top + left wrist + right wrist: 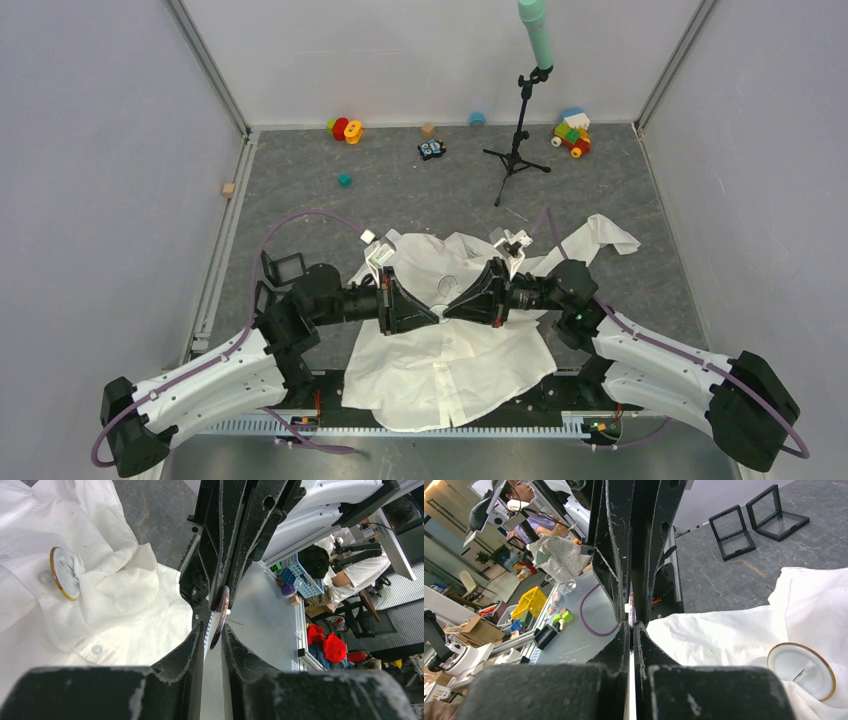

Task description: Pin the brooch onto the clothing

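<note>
On the grey tabletop (330,215), starting at nine o'clock: two black frames (283,268) just off the white shirt (440,375), which lies spread across the middle with a sleeve flung out toward two o'clock. The left gripper (430,313) reaches in from nine o'clock, high over the chest of the shirt. Its fingers (192,645) are narrow, nipping the lower edge of a thin dark disc (220,612) seen edge-on. Dead centre, nose to nose with it, the right gripper (452,304) reaches in from three o'clock. Its fingers (644,642) are drawn almost together with that same disc right at their tips, though whether they truly grip it, I cannot tell. And the brooch (64,574)? It's a white round piece with a gold rim, metal clasp facing up. It lies on the rumpled shirt just beside a button, at twelve o'clock of the meeting fingers and touched by neither. Far back, from twelve to one o'clock: a black tripod stand (518,140) and coloured toy blocks (572,132).
</note>
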Robot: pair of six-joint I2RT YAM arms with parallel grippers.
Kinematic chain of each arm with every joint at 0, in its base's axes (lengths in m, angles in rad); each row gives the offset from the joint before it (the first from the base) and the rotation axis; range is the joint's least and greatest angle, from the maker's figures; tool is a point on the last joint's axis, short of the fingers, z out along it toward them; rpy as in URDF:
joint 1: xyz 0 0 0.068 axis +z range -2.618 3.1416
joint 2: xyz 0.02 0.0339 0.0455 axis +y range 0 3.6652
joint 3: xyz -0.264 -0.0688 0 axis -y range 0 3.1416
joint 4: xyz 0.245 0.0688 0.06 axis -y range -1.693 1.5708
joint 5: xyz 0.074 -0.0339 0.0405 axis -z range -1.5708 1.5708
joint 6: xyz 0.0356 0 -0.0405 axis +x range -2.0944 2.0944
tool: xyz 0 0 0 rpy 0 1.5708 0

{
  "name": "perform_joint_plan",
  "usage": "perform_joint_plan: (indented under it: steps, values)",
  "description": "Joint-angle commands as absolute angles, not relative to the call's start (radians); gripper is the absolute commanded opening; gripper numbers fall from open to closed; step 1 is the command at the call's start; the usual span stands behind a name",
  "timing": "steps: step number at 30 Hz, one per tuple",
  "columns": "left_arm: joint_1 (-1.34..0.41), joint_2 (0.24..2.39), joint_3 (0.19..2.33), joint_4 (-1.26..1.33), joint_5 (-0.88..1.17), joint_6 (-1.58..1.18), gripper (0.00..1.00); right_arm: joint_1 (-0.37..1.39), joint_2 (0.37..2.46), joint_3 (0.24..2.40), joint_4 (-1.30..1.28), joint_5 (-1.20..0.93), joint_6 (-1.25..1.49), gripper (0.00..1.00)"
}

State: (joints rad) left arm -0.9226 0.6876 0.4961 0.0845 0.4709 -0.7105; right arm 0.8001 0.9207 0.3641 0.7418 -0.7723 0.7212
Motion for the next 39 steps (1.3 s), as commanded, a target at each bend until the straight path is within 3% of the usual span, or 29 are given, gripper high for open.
perform_joint_plan:
  steps: [1,4,6,7,11,15,19,24,33,39]
  values:
    - [-0.925,0.685,0.486,0.135,0.463,-0.723,0.22,0.798,0.926,0.368,0.747,-0.764,0.703,0.0]
    - [-0.925,0.686,0.491,0.115,0.446,-0.71,0.04,0.798,0.927,0.368,0.73,-0.761,0.692,0.0]
    - [-0.925,0.687,0.494,0.109,0.447,-0.706,0.02,0.798,0.928,0.37,0.725,-0.763,0.69,0.0]
    - [-0.925,0.686,0.492,0.109,0.446,-0.707,0.02,0.796,0.928,0.373,0.716,-0.761,0.683,0.05]
    - [-0.925,0.672,0.484,0.094,0.406,-0.713,0.02,0.795,0.899,0.389,0.618,-0.701,0.616,0.39]
    - [-0.925,0.657,0.456,0.034,0.321,-0.72,0.02,0.795,0.835,0.421,0.342,-0.482,0.421,0.54]
    - [-0.926,0.657,0.402,0.006,0.223,-0.782,0.02,0.803,0.76,0.353,0.25,-0.26,0.332,0.62]
    - [-0.938,0.663,0.367,-0.031,0.164,-0.863,0.02,0.916,0.718,0.312,0.244,-0.071,0.293,0.59]
    - [-1.036,0.687,0.414,-0.174,-0.065,-0.989,0.02,1.278,0.732,0.317,0.203,0.499,0.247,0.59]
    - [-1.155,0.726,0.449,-0.213,-0.237,-1.066,0.02,1.416,0.813,0.343,0.202,0.688,0.234,0.57]
